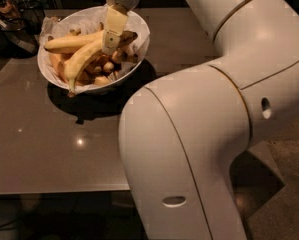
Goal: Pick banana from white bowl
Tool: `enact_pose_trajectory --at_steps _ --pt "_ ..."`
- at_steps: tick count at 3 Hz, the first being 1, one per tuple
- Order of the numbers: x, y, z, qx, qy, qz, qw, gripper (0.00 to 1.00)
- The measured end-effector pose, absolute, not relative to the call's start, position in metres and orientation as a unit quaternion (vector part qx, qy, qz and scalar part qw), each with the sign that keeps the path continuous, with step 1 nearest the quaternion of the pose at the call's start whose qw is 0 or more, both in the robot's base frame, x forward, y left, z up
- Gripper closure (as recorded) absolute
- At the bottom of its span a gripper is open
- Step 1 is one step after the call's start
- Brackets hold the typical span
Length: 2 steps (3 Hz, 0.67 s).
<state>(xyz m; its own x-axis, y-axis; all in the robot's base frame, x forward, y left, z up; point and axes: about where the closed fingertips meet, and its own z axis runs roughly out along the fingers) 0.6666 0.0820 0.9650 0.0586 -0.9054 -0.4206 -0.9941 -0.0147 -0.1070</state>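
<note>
Glossy table (39, 149), gripper (109, 45) over banana (80, 60), white bowl (140, 30)

Scene is being lit dimly and warmly from above, the background beyond the table (34, 154) being left nearly black. The arm's pale shell (189, 134) is being caught brightest, a soft sheen being thrown across its upper curves. A heavy dark shadow is being cast on the tabletop beneath and just in front of the white bowl (139, 28), and small points of glare are being reflected off the glossy surface nearer the camera; the gripper (110, 44), being held above the bowl over the banana (83, 59), is being lit evenly.
</note>
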Motion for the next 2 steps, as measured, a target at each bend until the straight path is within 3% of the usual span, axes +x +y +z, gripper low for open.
enact_pose_trajectory --at_steps 2 --pt "0.672 0.062 0.967 -0.689 0.692 0.099 0.192 0.0"
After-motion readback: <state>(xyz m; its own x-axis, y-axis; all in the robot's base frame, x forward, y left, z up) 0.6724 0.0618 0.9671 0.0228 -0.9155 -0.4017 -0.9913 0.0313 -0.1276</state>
